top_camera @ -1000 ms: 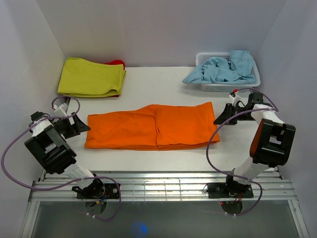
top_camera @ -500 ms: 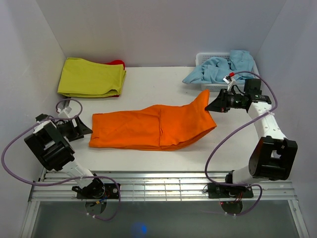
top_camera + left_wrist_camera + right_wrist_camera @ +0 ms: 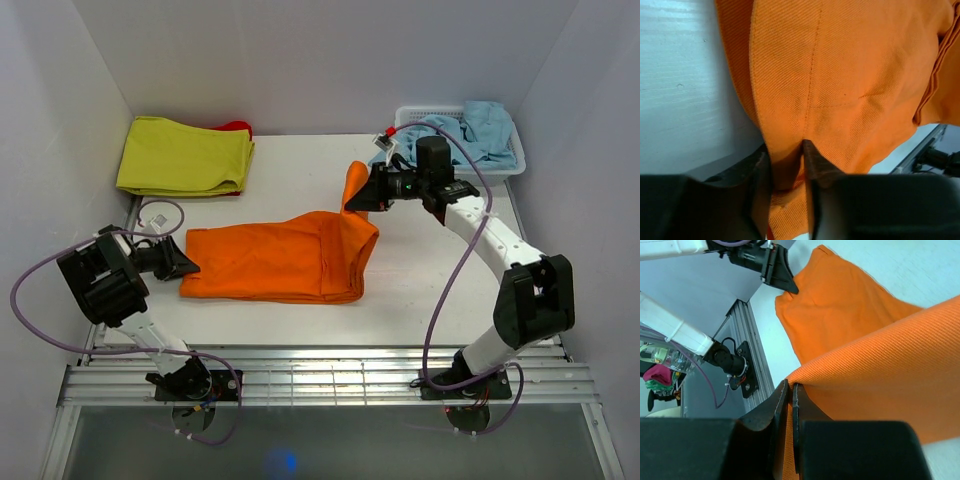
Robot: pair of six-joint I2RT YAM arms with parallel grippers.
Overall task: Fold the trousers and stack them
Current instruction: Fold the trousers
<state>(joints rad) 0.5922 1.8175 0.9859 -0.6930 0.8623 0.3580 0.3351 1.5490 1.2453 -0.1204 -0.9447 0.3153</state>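
White table (image 3: pixel 300 175) shows between the right gripper (image 3: pixel 350 205) and the yellow cloth (image 3: pixel 185 157) to its left. The trousers (image 3: pixel 270 262) span both tools. The right gripper is clamped on their raised right edge, and the left gripper (image 3: pixel 192 268) is closing on their left edge, low.

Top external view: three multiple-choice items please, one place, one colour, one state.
1. On the white table, where does the white plastic basket stand? A) far right corner B) far left corner C) near edge
2. What colour is the folded cloth at far left? A) light blue B) yellow-green C) white
3. What is the right tool doing? A) hanging open B) resting in the basket C) shut on the bright orange fabric trousers
Answers: 1 A, it sits far right; 2 B, plainly yellow-green from above; 3 C, its wrist view shows it pinching an orange fold.
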